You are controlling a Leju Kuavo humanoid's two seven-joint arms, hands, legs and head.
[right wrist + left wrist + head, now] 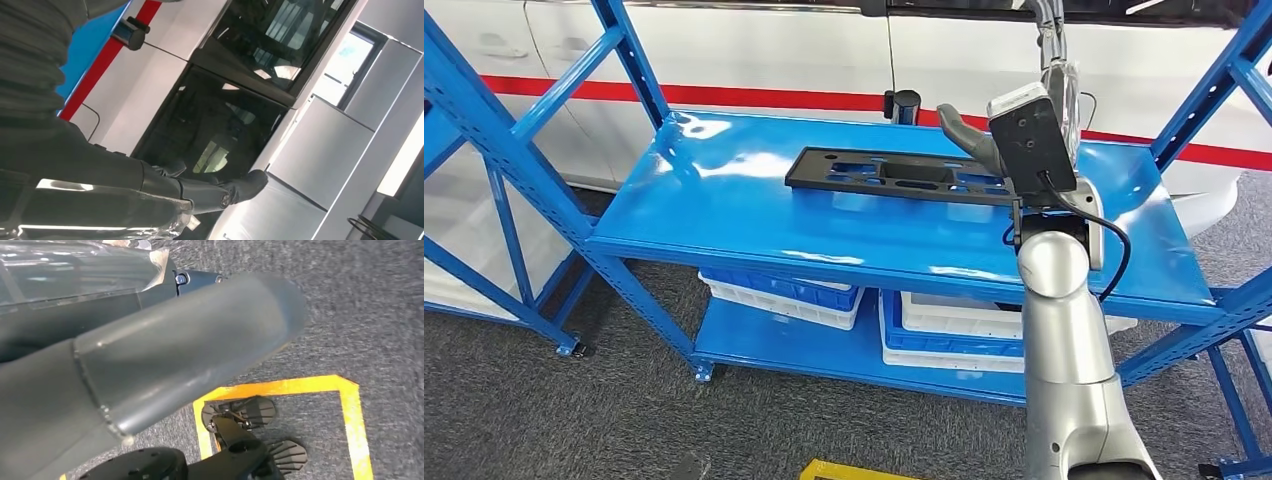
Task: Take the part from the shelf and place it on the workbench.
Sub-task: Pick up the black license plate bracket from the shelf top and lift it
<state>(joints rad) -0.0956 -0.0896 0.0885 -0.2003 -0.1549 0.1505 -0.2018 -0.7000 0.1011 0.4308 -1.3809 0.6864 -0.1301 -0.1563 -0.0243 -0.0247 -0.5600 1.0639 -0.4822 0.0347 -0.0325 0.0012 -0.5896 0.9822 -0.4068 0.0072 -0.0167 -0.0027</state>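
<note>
Part (894, 176) flat on shelf (724, 215), just left of and below right hand (972, 135). Hand raised, empty, fingers extended. Lower onto near end, grip edge firmly, lift level.

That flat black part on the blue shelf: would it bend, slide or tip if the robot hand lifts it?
The black part looks like a rigid moulded plate with cut-outs, so it probably stays stiff and fairly light. It lies flat, so it is unlikely to roll. The blue shelf is glossy, so a push may slide it. Long and thin, it might tilt if the right robot hand grips one end.
</note>
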